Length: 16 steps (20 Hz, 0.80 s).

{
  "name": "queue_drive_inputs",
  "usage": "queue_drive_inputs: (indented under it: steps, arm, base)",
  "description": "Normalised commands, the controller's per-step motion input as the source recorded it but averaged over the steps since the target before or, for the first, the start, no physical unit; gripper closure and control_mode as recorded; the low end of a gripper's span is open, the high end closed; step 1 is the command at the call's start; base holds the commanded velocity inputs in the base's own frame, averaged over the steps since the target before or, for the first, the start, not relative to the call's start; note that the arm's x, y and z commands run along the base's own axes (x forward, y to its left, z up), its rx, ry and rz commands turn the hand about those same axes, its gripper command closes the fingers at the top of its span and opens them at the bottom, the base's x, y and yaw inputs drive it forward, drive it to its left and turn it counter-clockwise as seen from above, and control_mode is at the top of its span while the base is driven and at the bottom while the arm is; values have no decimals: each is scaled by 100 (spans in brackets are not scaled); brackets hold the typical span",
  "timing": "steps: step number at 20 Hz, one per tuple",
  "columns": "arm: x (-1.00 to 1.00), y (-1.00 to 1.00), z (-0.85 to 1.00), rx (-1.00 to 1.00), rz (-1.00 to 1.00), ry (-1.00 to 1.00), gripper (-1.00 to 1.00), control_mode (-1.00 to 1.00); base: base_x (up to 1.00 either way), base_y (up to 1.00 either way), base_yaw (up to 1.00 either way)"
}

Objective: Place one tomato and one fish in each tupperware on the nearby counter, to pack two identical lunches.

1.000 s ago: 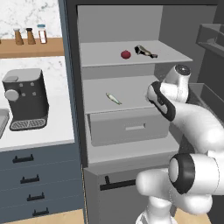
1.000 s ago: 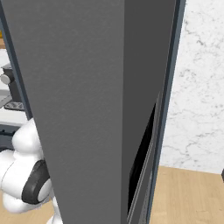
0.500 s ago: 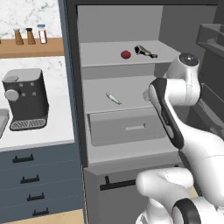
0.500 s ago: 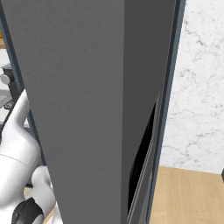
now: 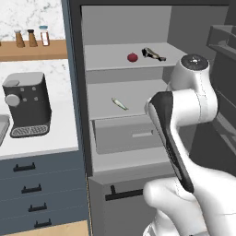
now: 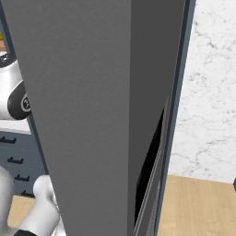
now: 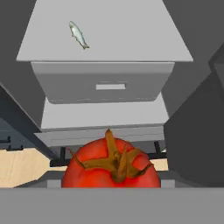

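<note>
A tomato (image 7: 111, 164) sits right at the bottom of the hand view, stem and brown calyx facing the camera, close against the hand; the fingertips themselves are hidden behind it, so the gripper looks closed on this tomato, jaws held fairly wide around it. Beyond the tomato the open fridge (image 5: 87, 69) shows a grey shelf (image 7: 131, 39) with a fish (image 7: 78, 35) lying on it toward its left front, slanted. Under that shelf is a closed drawer (image 7: 105, 85) with a flat handle.

In the left base view the white arm (image 5: 184, 120) rises in front of the fridge's right half. A second tomato (image 5: 132, 57) rests on the upper shelf, and just beside it to the right lies a dark slender item (image 5: 153, 54), too small to tell what it is. The fish (image 5: 119, 103) lies on the middle shelf, well apart from both. To the left, the counter (image 5: 41, 143) carries a dark coffee machine (image 5: 26, 105). The right base view is mostly blocked by the grey fridge door (image 6: 92, 115)
</note>
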Motion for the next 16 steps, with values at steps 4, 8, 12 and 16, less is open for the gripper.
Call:
queue_drive_inputs:
  steps: [4,8,12,16]
  arm:
    - [-98,-1,-6,8,0,0,100,-100]
    - [-57,-5,-2,4,0,0,100,-100]
    - [-32,-4,-2,3,0,1,100,100]
    - [0,0,0,0,0,0,100,100]
  base:
    - [0,0,0]
    - [0,0,0]
    - [-14,7,0]
    - [-42,91,7]
